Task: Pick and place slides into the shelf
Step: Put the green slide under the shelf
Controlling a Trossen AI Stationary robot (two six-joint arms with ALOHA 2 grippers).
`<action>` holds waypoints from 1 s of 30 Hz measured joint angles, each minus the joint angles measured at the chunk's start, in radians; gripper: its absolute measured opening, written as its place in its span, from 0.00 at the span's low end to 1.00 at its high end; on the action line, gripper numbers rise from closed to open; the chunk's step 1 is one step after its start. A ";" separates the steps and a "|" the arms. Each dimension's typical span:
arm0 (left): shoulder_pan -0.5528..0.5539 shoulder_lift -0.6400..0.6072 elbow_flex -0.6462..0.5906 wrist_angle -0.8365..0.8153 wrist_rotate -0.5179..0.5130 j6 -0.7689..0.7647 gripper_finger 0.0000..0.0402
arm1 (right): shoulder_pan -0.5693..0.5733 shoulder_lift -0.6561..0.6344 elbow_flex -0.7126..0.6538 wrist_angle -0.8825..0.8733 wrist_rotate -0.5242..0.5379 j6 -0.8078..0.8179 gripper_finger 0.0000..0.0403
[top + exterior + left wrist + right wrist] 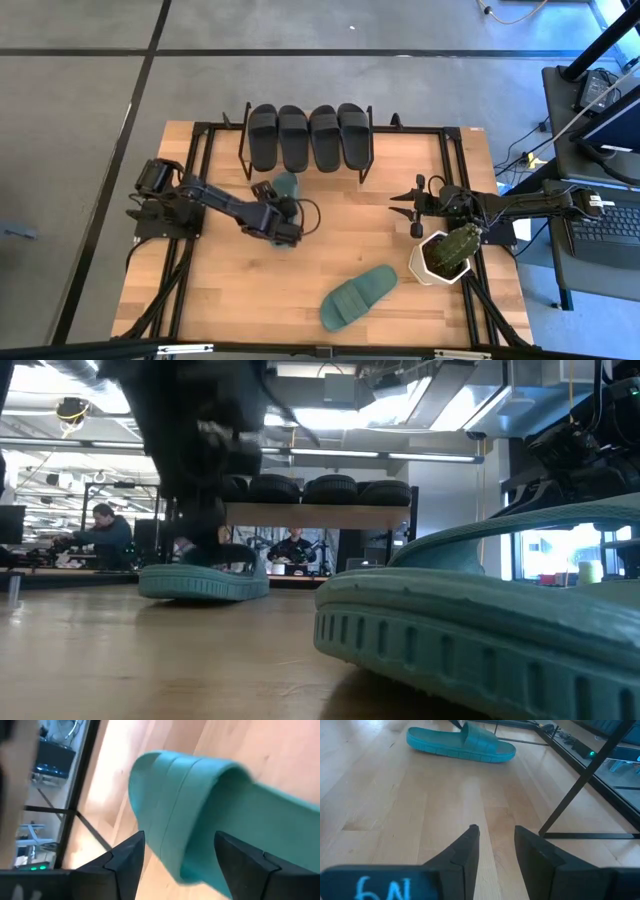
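Observation:
One teal slide point(287, 184) lies sole-down on the wooden table just in front of the shelf point(305, 160); it also shows in the low view point(205, 582) and the right wrist view point(462, 744). My left gripper point(180, 857) is open above it, one finger on each side of its wide strap point(185, 795). A second teal slide point(358, 297) lies near the table's near edge, close to the low camera point(480, 630). Four black slides point(308, 135) sit in a row on the shelf's top board. My right gripper point(413, 208) waits open at the table's right side. My left gripper comes down on the teal slide from above, its fingers point(125, 862) lying across the slide on either side of the strap point(165, 820). Whether they touch it I cannot tell. The slide rests flat on the table.
A potted plant in a white pot point(443, 256) stands at the right, close beside my right arm. The shelf's black frame leg point(580, 785) stands just beside my right gripper point(494, 840). Bare wood lies between the two teal slides point(250, 290). People sit at desks beyond the table point(100, 530).

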 joint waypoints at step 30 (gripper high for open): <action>-0.399 0.000 0.129 0.184 0.327 -0.079 0.57 | 0.000 0.000 0.000 -0.003 0.000 0.004 0.31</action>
